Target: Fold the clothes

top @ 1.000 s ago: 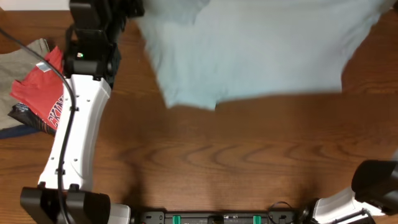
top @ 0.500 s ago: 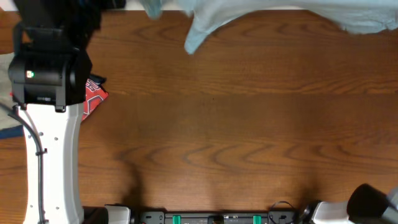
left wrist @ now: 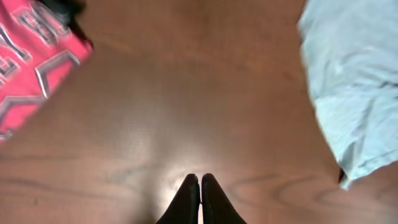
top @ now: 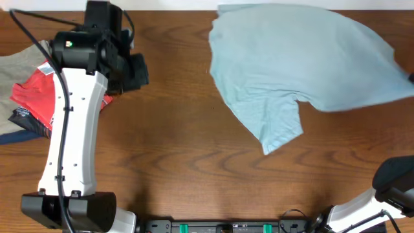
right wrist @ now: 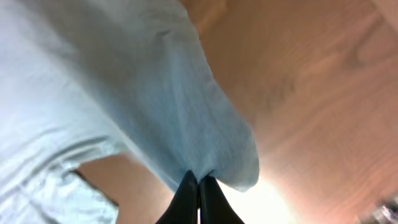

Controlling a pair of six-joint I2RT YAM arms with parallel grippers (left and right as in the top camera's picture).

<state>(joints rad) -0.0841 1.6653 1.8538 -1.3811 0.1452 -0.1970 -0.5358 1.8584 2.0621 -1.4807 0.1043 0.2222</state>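
A light blue shirt (top: 304, 61) lies spread at the table's back right, one sleeve (top: 278, 129) pointing toward the front. My right gripper (right wrist: 198, 179) is shut on a fold of this shirt (right wrist: 124, 81) and holds it above the wood; in the overhead view its fingers are just past the right edge, out of frame. My left gripper (left wrist: 199, 180) is shut and empty over bare wood, left of the shirt's edge (left wrist: 354, 87). In the overhead view it (top: 137, 72) is well left of the shirt.
A pile of other clothes, with a red printed garment (top: 35, 97) on top, lies at the left edge behind the left arm (top: 71, 142). The red garment also shows in the left wrist view (left wrist: 34, 59). The right arm's base (top: 394, 184) is at the front right.
The shirt swung up out of the top of the frame and now lies further right. The left arm swung toward the front, and is now apart from the shirt.
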